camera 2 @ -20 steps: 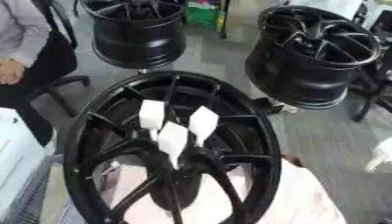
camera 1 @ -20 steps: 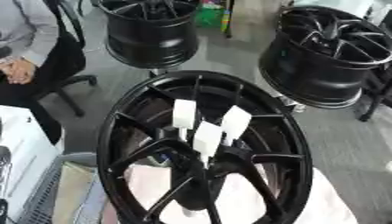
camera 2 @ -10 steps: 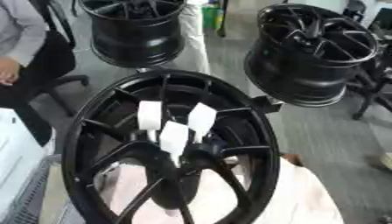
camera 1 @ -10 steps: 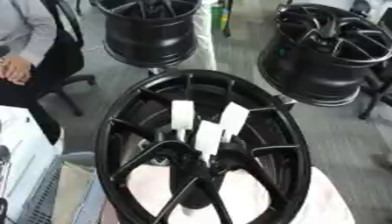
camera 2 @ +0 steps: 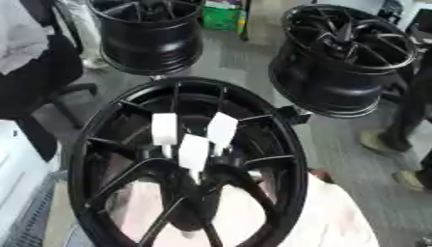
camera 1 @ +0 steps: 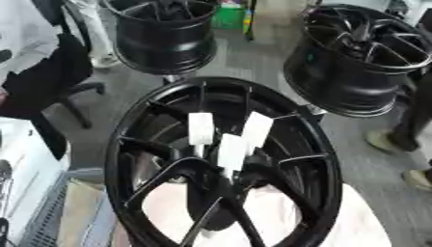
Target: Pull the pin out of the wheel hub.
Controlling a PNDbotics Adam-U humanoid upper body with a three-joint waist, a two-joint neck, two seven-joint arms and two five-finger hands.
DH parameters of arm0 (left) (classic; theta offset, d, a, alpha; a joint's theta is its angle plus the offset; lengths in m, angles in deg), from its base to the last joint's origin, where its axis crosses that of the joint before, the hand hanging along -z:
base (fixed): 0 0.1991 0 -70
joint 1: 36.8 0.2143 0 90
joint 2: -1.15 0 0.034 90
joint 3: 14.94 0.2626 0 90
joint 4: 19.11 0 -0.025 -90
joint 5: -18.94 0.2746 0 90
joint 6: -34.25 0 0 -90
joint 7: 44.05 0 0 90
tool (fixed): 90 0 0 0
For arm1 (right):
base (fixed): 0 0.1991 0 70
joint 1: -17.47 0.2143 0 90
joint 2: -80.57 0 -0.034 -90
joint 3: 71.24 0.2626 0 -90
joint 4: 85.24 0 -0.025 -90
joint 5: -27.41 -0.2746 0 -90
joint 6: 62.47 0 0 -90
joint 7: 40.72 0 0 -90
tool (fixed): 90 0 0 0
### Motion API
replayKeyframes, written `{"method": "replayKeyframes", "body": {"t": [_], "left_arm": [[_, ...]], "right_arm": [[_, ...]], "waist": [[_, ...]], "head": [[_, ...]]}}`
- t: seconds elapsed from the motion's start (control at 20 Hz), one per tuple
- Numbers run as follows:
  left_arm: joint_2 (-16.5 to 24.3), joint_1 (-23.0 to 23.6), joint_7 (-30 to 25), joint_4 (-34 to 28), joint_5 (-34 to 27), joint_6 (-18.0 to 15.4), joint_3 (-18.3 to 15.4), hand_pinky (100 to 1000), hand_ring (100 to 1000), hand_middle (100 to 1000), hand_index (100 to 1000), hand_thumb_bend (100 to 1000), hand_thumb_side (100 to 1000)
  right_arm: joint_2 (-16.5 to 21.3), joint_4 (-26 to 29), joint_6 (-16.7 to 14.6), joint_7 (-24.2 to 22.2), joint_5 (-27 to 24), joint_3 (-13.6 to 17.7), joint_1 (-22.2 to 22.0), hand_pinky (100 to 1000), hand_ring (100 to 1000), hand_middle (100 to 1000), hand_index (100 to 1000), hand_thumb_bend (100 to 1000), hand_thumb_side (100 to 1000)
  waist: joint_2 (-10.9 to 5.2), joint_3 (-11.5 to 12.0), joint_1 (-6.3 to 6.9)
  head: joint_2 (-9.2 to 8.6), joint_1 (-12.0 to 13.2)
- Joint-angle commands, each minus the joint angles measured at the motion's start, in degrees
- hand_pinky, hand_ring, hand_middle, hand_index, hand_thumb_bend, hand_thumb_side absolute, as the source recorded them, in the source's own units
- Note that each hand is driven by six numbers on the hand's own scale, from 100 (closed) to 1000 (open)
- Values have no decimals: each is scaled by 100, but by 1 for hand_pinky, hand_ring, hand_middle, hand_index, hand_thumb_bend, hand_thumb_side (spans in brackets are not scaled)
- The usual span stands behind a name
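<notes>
Pins, three white, upright at hub centre of black wheel. No hand in view, so finger state unknowable. Best pinched singly and drawn straight along the axis, clear of spokes.

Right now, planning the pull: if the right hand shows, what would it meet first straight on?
No hand shows in either view, so no line to judge. White pins stand at the hub.

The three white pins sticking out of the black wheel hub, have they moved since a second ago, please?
Yes, slightly. The three white pins sit at the same spot among the black wheel hub's spokes; the wheel turned slightly, carrying them with it.
</notes>
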Motion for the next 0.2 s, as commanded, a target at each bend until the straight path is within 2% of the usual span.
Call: {"method": "replayKeyframes", "body": {"t": [0.05, 0.2], "left_arm": [[107, -75, -16, -95, 15, -20, -17, 768, 803, 627, 861, 110, 724], [113, -87, -16, -95, 19, -28, -19, 768, 803, 627, 861, 109, 723]], "right_arm": [[18, 1076, 127, 632, -719, 167, -133, 807, 765, 772, 809, 100, 525], [-178, 1935, 216, 1095, -1025, 217, -443, 811, 755, 763, 800, 100, 501]], "waist": [[-56, -17, 24], [-44, -25, 37]], "head": [[-33, 10], [-47, 19]]}}
